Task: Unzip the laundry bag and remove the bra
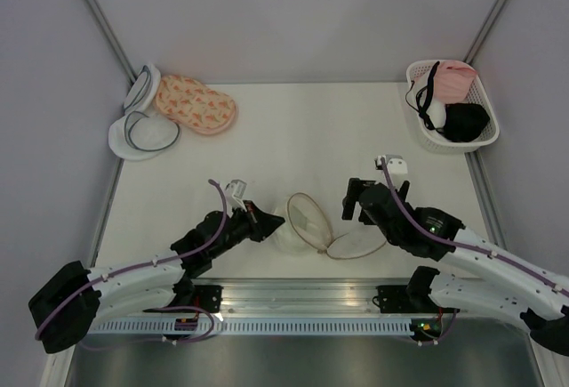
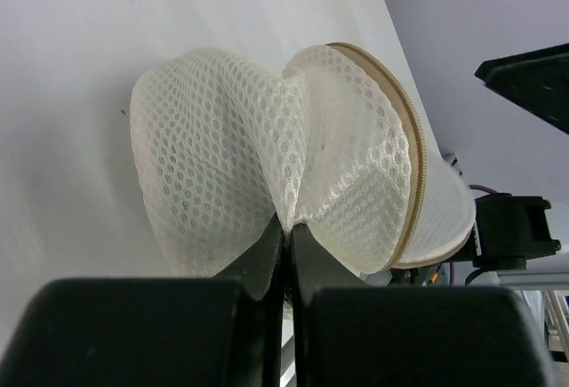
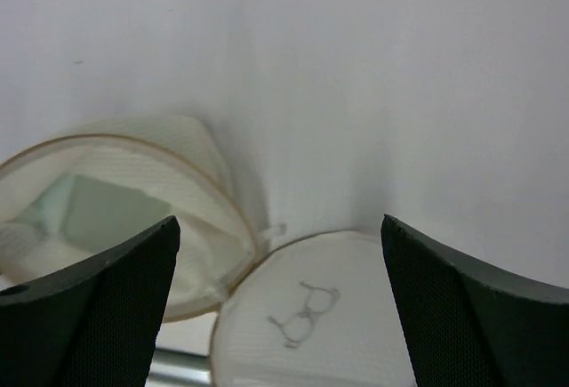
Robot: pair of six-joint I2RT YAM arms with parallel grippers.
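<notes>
The laundry bag (image 1: 307, 221) lies unzipped near the table's front edge. One white mesh half stands up, and the flat lid (image 1: 357, 245) with its tan rim lies open to the right. My left gripper (image 1: 271, 221) is shut on a pinched fold of the bag's mesh (image 2: 222, 138); its tips meet in the left wrist view (image 2: 286, 227). My right gripper (image 1: 353, 200) is open and empty just above the lid (image 3: 311, 316). A pale mint patch (image 3: 89, 213) shows inside the open half; I cannot tell whether it is the bra.
A pink flower-patterned pouch (image 1: 196, 104) and white pouches with grey rims (image 1: 142, 129) lie at the back left. A white basket (image 1: 491, 133) at the back right holds a black bra (image 1: 464, 122), a pink garment (image 1: 453, 80) and a white item. A metal rail (image 1: 293, 298) runs along the front.
</notes>
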